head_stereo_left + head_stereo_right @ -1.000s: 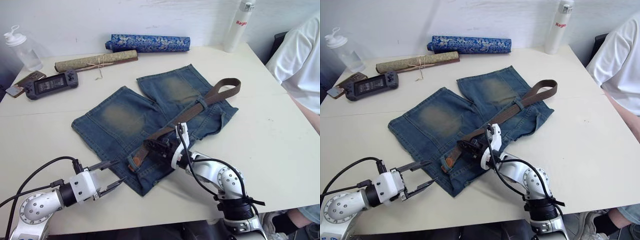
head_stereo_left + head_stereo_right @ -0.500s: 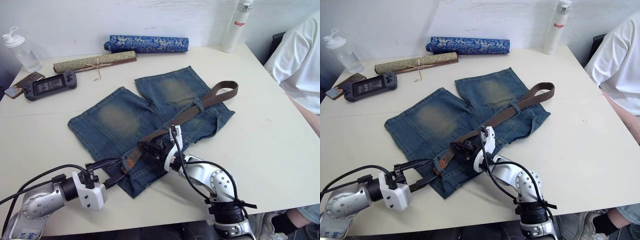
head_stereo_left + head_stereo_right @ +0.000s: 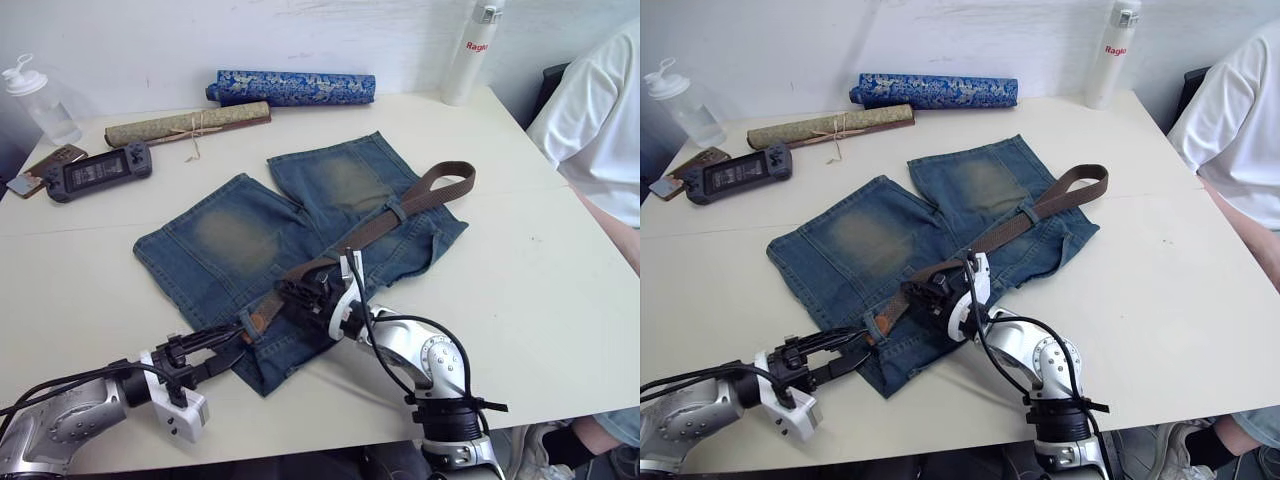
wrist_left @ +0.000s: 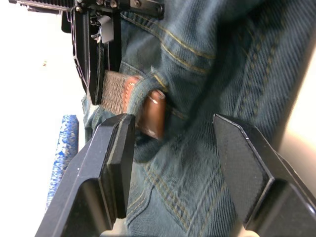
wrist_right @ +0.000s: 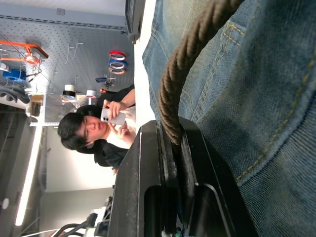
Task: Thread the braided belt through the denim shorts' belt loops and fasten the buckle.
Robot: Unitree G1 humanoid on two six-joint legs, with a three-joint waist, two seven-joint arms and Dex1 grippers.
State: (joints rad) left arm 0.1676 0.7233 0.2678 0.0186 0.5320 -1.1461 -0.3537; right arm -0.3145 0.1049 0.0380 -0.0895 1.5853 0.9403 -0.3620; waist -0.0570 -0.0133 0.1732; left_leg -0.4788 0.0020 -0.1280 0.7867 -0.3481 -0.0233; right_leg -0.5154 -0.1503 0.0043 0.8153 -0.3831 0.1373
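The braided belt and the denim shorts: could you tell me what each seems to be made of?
The braided belt: dark-brown woven strap, probably cord or leather, plaited texture; smooth tan tip looks like leather. The denim shorts: blue cotton denim, matte twill weave, faded patches, tan stitching.

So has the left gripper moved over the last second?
Yes. The left gripper has turned in place by the near corner of the denim shorts, its open fingers now flanking the braided belt tip.
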